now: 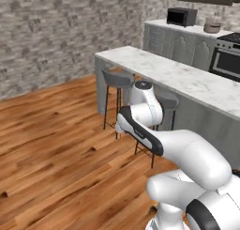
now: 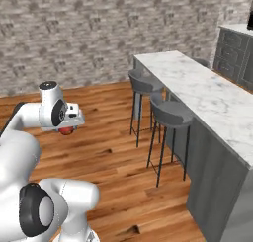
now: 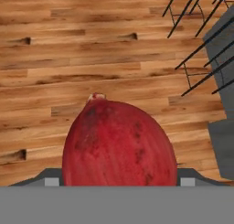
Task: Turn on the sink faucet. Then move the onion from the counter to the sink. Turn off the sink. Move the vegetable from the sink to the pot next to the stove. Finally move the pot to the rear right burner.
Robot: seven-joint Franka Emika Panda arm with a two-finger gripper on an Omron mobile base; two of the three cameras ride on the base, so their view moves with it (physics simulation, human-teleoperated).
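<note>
left base view: behind the arm, looking forward and down; arm lower right, worktop (image 1: pixel 187 79) upper right.
right base view: same worktop and stools (image 2: pixel 170 115), seen at right.
hand view: close above the onion (image 3: pixel 119 143), facing the wooden floor (image 3: pixel 68 58).

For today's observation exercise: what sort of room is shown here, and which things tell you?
Most likely a home kitchen: a marble island counter with bar stools, plus a microwave and an oven along the back wall.

- Below the jaws: open wood floor (image 3: pixel 68 58), nothing standing on it.
- Off to one side: two stools (image 2: pixel 170 115) against the island.
</note>
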